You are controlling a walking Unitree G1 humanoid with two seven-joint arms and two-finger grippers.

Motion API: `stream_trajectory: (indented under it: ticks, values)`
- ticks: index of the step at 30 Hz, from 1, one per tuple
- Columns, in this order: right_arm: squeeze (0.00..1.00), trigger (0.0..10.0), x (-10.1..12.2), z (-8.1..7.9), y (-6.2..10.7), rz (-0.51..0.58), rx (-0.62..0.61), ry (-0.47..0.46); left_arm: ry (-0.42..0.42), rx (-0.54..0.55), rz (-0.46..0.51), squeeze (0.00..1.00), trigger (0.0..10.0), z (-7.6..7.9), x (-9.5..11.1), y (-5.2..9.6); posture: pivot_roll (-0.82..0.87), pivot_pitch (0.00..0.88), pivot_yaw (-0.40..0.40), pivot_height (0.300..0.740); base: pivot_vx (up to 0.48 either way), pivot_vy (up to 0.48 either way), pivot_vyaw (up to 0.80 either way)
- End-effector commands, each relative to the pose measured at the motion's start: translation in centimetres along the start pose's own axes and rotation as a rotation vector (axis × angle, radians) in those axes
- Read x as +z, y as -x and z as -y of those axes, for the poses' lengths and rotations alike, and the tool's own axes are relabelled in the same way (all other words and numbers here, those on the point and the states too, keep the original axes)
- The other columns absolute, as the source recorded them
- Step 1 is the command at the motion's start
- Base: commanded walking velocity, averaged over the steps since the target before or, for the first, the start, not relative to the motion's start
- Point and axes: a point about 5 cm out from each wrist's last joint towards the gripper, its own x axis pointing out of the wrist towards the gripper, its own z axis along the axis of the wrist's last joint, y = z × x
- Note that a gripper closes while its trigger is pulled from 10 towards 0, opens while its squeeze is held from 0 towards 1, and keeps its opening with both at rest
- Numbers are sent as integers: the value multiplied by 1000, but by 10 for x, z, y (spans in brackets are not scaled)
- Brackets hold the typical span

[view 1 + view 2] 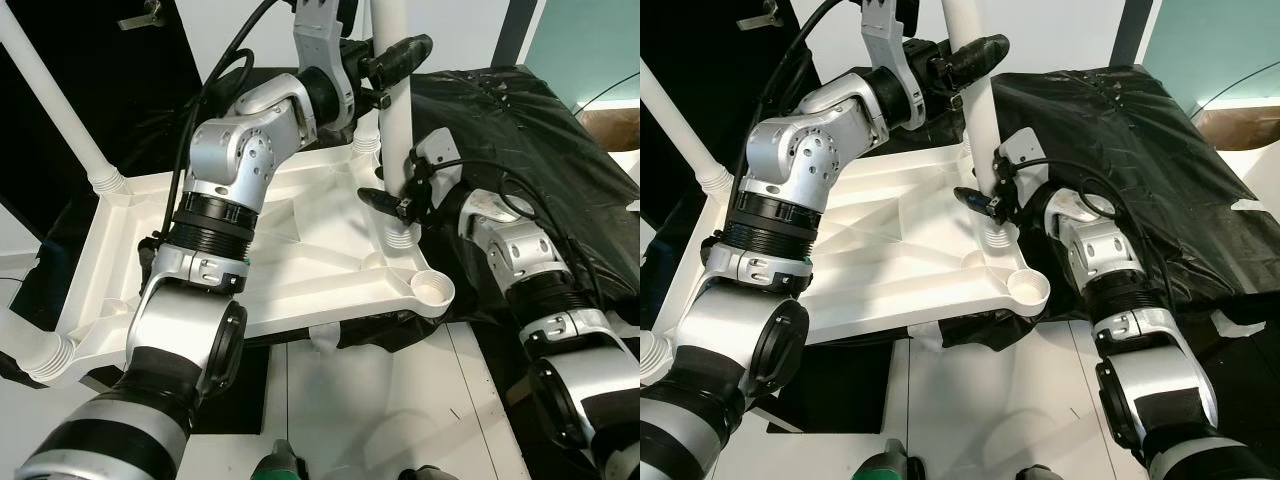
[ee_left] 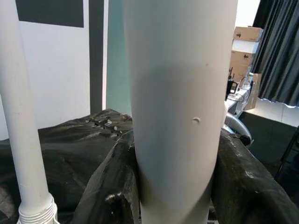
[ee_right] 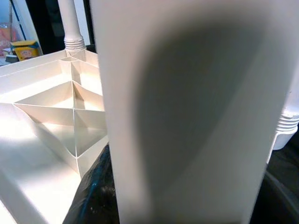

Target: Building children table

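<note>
The white plastic tabletop (image 1: 300,250) lies upside down, its ribbed underside facing up, resting partly on a black-draped surface (image 1: 530,130) at 2 o'clock. In the eye views, 4 white legs can be counted: 1 leg (image 1: 395,100) stands upright in a corner socket near 12 o'clock, 1 leg (image 1: 55,100) rises slanting from the socket at 10 o'clock, 1 leg (image 1: 30,345) pokes out at the 8 o'clock corner, and 1 loose leg is held by the grippers. 1 empty round socket (image 1: 432,288) shows at the tabletop's corner near 4 o'clock.

Both grippers work on the loose leg. The left gripper (image 1: 395,62) reaches in from 11 o'clock and clamps the leg high up, its 2 black fingers (image 2: 243,182) pressed on either side of the tube. The right gripper (image 1: 400,195) comes from 3 o'clock and holds the same leg low down, just above the leg's ribbed end, its fingers (image 3: 93,196) closed against the tube. In the right wrist view the tabletop's triangular ribs (image 3: 74,112) spread behind the held leg, with another leg standing at the far corner.

At 6 o'clock the floor (image 1: 380,400) is pale, and cardboard boxes (image 2: 247,39) are stacked in the room beyond.
</note>
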Motion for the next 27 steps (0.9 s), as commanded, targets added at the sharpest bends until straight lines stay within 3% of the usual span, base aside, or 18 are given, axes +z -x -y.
stream_trajectory:
  ticks: [1,5,6,7,8,9,10,11,16,17,18,20,24,27]
  values:
    - [0,10000,9,4,-1,40,-4,10,-9,-111,8,0,0,6,3,1,52,15,36,740,0,0,0]
    - [0,10000,9,5,0,38,-9,1,-11,-109,5,0,0,7,3,0,51,13,35,740,0,0,0]
    - [0,10000,9,6,1,37,-14,-5,-15,-108,2,0,6431,7,3,-1,50,11,36,740,0,0,0]
    - [318,10000,9,7,1,37,-19,-8,-17,-106,-1,0,10000,8,2,-1,49,9,36,740,0,0,0]
    - [318,10000,9,7,1,37,-19,-8,-17,-106,-1,0,10000,8,2,-1,49,9,36,740,0,0,0]
    - [902,10000,9,8,1,37,-26,-10,-20,-99,-4,0,10000,9,2,-2,49,9,36,740,0,0,0]
    - [902,10000,9,8,1,37,-26,-10,-20,-99,-4,0,10000,9,2,-2,49,9,36,740,0,0,0]
    - [1000,10000,9,8,0,34,-35,-13,-27,-83,-7,0,10000,8,2,-4,47,7,36,740,0,0,0]
    - [992,10000,8,4,-5,36,-64,-7,-45,2,-9,0,10000,6,2,-10,48,0,31,740,0,0,0]
    - [0,10000,8,1,-7,38,-76,-11,-58,43,-13,0,10000,5,3,-13,48,0,31,740,0,0,0]
    - [0,10000,8,1,-7,38,-76,-11,-58,43,-13,0,10000,5,3,-13,48,0,31,740,0,0,0]
    - [0,10000,9,-6,-13,48,-97,-24,-82,149,-20,0,10000,1,3,-16,48,0,31,740,0,0,0]
    - [0,10000,8,-10,-17,49,-110,-32,-85,209,-25,0,10000,-1,3,-18,48,0,31,740,0,0,0]
    - [0,10000,4,-18,-23,37,-144,-44,-141,306,-36,0,10000,-2,2,-20,48,0,33,740,0,0,0]
